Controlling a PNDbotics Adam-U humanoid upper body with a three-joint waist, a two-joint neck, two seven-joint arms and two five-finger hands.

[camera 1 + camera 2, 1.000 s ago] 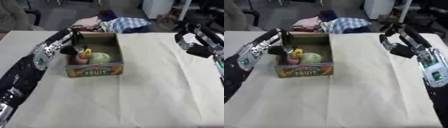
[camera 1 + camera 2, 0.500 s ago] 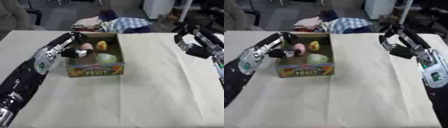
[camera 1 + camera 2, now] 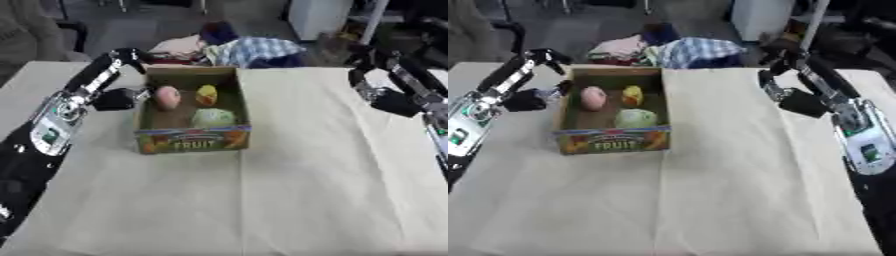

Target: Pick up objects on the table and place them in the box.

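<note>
Because the left hand [image 3: 118,98] hangs just outside the box's left wall, at about nine o'clock from the box, it reads as clear of the opening and carrying nothing; its fingers are too dark and blurred for me to say whether they are spread or curled. The forearm runs down toward the lower left corner of the view.

The cardboard fruit box [image 3: 194,138] sits on the cloth-covered table [image 3: 262,200], left of centre, open side up so things can be dropped straight in. Inside lie a pinkish peach-like fruit [image 3: 167,97] at the far left, a yellow fruit [image 3: 206,94] just beside it at three o'clock, and a pale green rounded item [image 3: 213,118] nearer the front wall (all three rest on the bottom, apart from the hands).

At the box's two o'clock, well apart, the right hand [image 3: 778,85] is raised over the far right of the table, probably kept out of the way; whether its fingers are apart or together I cannot tell.

No loose object shows on the cloth, so the packing looks largely finished.
</note>
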